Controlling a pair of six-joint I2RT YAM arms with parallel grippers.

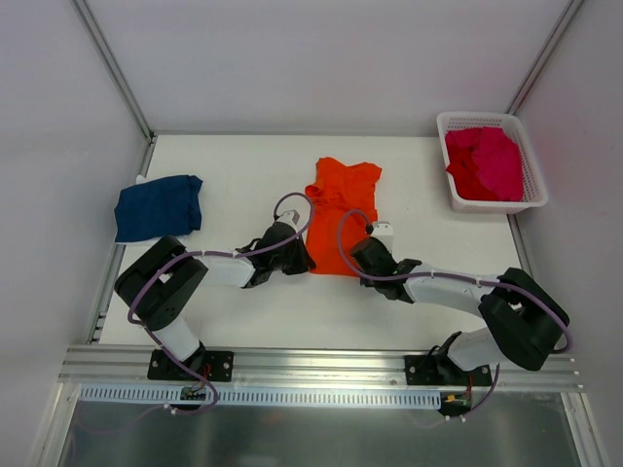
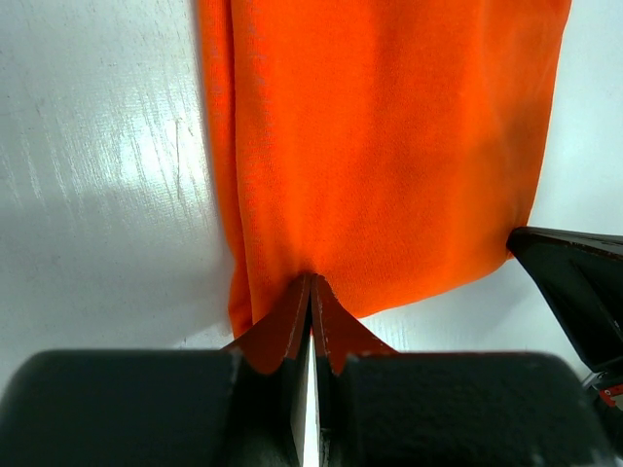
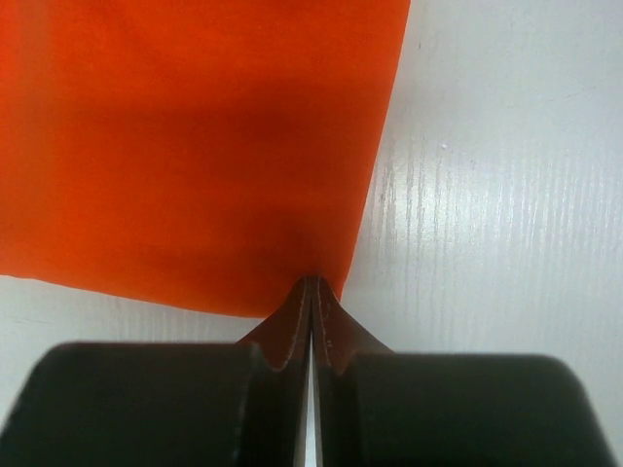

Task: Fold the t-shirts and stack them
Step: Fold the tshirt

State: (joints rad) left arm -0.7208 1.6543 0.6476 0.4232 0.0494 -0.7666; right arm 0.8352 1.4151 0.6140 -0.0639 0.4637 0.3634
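The orange t-shirt (image 1: 341, 209) lies lengthwise on the white table, folded narrow, collar end far. My left gripper (image 1: 296, 259) is shut on its near left hem corner; the left wrist view shows the cloth (image 2: 389, 146) pinched at the gripper (image 2: 311, 282). My right gripper (image 1: 358, 255) is shut on the near right hem corner, seen in the right wrist view (image 3: 311, 284) with the cloth (image 3: 195, 146) spreading away from it. A folded navy blue t-shirt (image 1: 158, 206) lies at the left. Magenta-pink t-shirts (image 1: 484, 162) are heaped in the basket.
The white lattice basket (image 1: 533, 190) stands at the far right corner of the table (image 1: 243, 165). Metal frame posts rise at the back corners. The right gripper's black finger (image 2: 574, 282) shows at the right edge of the left wrist view.
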